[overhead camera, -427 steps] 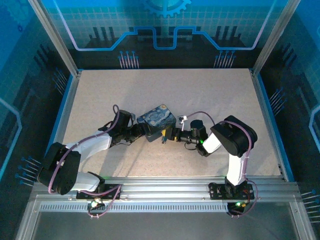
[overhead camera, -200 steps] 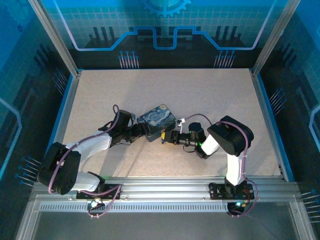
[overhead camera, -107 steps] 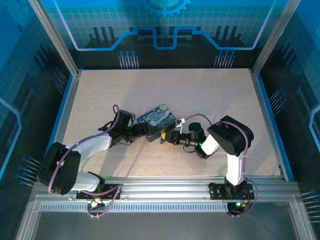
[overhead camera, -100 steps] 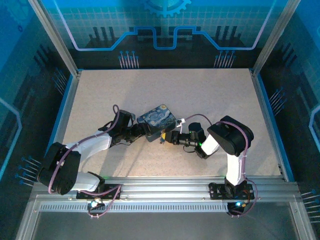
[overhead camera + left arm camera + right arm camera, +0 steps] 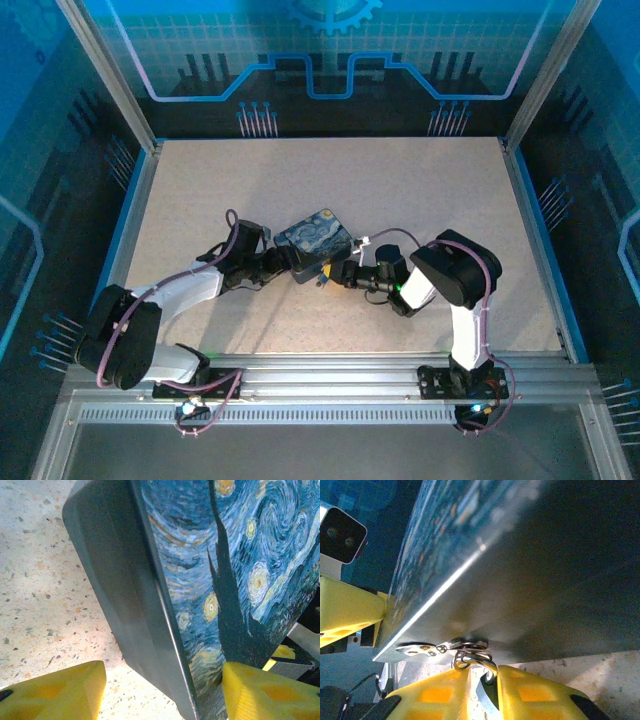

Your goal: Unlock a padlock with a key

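Your right end effector (image 5: 482,674) is closing on the tiny grey-blue silver-shackled padlock (image 5: 473,658) at the edge of the dark-blue starry-night tin (image 5: 225,555). Your left end effector (image 5: 162,672) straddles that tin, likely bracing it; clamped or not, can't tell.

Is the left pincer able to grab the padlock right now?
Probably not. The left pincer sits around the tin, and the padlock hangs at the tin's other end, between the right pincer's closing fingers.

Left arm (image 5: 180,290) and right arm (image 5: 462,300), white shells between bulky black joints, purple-grey cables (image 5: 231,224) looped along each, small green lights (image 5: 401,287), black bases on a ribbed silver rail (image 5: 330,373), yellow fingers (image 5: 55,692) with hexagonal recesses.
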{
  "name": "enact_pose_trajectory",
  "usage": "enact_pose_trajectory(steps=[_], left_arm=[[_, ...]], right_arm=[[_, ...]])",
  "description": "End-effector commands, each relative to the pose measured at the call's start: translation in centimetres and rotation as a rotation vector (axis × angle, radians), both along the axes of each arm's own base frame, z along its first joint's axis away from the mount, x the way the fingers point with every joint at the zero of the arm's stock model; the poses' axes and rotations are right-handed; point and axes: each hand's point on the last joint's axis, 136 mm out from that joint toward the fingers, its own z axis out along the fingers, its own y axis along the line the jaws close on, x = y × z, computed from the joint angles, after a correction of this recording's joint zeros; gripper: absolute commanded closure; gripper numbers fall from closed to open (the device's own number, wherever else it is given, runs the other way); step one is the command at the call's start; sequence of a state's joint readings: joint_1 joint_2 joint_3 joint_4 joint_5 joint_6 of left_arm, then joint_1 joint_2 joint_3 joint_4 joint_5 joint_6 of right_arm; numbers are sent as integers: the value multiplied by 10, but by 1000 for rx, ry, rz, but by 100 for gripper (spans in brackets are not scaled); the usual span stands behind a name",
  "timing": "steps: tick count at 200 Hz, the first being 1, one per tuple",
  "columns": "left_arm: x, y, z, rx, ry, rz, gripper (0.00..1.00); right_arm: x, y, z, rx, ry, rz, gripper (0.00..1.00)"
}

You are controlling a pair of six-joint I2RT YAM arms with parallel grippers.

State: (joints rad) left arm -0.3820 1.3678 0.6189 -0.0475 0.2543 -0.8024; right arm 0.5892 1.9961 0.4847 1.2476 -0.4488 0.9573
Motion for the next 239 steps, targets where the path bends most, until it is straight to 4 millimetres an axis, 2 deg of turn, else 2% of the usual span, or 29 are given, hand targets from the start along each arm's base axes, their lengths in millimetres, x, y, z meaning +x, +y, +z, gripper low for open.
enact_pose_trajectory(steps=[1,72,125,148,175,206,239], left_arm=[[-19,16,-23,69,84,17,37],[-19,16,-23,69,85,17,37],[-20,17,-22,69,84,17,37],[-20,17,-22,71,84,17,37],[-21,18,-22,72,84,19,37],[-21,18,-22,73,82,19,37],[-21,18,-21,75,81,19,37]], right_arm=[[2,1,-9,-6,17,-28,78],[10,-2,-17,-44,35,-88,75],[13,20,-1,24,-38,-23,77],[14,23,3,36,-57,-17,79],[13,20,2,28,-61,-30,82],[13,14,-1,7,-46,-56,92],[15,8,1,7,-33,-89,99]])
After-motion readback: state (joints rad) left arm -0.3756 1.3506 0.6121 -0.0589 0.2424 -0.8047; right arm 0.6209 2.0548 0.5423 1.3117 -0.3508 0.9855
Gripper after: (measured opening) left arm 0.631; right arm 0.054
